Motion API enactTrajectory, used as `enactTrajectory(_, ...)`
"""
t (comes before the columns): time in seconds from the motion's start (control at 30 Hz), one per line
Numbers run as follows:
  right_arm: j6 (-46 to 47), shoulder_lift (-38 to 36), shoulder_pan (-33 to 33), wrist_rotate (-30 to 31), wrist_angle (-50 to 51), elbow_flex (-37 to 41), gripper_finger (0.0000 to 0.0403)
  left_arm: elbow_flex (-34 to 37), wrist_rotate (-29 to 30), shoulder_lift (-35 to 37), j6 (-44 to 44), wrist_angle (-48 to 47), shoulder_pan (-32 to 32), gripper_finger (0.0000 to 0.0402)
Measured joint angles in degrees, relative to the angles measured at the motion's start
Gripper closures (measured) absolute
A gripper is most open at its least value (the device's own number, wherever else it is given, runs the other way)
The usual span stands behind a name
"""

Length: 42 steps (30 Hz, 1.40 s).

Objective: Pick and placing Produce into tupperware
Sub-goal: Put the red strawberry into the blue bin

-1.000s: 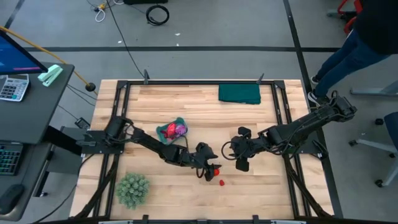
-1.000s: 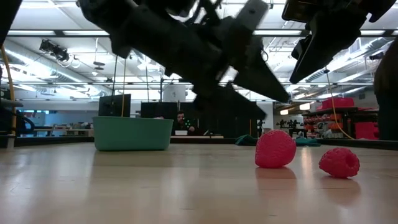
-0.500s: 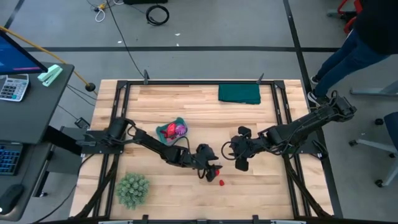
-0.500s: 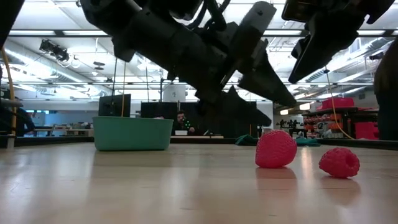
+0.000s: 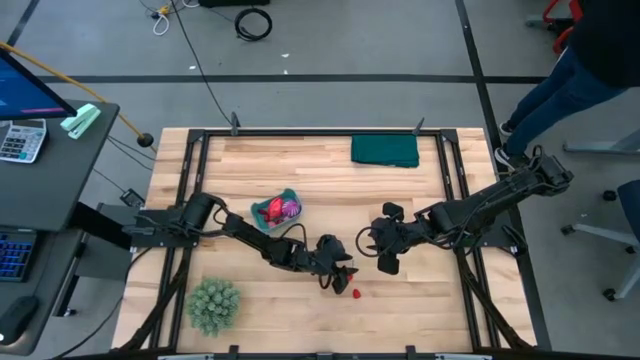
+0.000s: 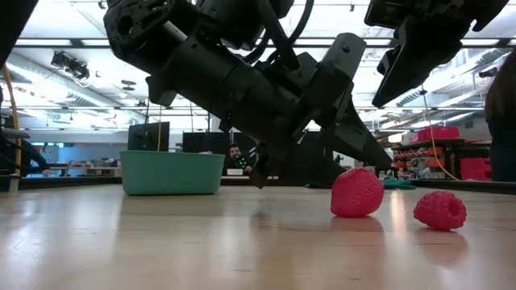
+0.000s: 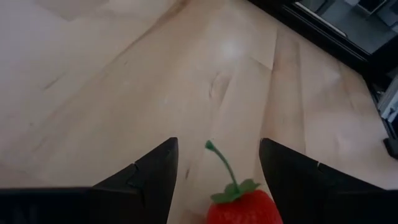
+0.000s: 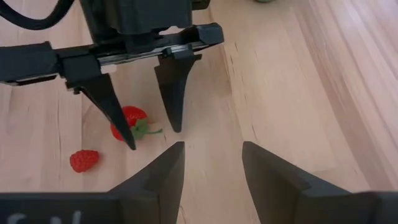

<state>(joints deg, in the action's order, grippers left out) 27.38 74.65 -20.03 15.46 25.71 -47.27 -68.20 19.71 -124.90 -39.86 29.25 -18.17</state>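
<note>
A red strawberry [image 7: 239, 208] with a green stem lies on the wooden table, seen also in the right wrist view as the strawberry [image 8: 127, 123]. My left gripper [image 8: 154, 139] is open and low over the table, one finger on either side of the strawberry. A red raspberry [image 8: 84, 160] lies just beside it, nearer the front edge. The teal tupperware [image 5: 276, 210] holds a red piece and a magenta-purple piece. My right gripper [image 8: 211, 162] hangs open above the table, right of the strawberry, with nothing in it.
A fuzzy green ball-like plant [image 5: 213, 305] sits at the near left. A dark green folded cloth [image 5: 385, 150] lies at the far edge. A person's legs [image 5: 565, 75] show beyond the table's right side. Bare wood lies around the two berries.
My left gripper has sunk toward the table and rolled a little, so that its fingers now stand down at the strawberry's height. The strawberry and the raspberry have stayed where they were.
</note>
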Motion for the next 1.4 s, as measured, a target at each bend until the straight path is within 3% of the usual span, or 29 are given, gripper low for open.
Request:
enactTrajectory(0.17,0.0,0.0,0.0,0.0,-0.1,0.0,0.0233,0.0,0.0,0.0,1.0,0.2,-0.2,0.0172)
enactTrajectory(0.3,0.0,0.0,0.0,0.0,-0.1,0.0,0.0233,0.0,0.0,0.0,1.8,0.2,-0.2,0.0196)
enactTrajectory(0.77,-0.1,0.0,0.0,1.0,-0.1,0.0,0.0233,0.0,0.0,0.0,7.2,0.2,-0.4,0.0392)
enactTrajectory(1.17,0.1,0.0,0.0,2.3,-0.1,0.0,0.0233,0.0,1.5,4.4,13.6,-2.8,-0.4,0.0398)
enactTrajectory(1.4,0.1,0.0,0.0,2.3,-0.1,0.1,0.0233,0.0,11.8,15.0,15.7,-27.3,-0.4,0.0398)
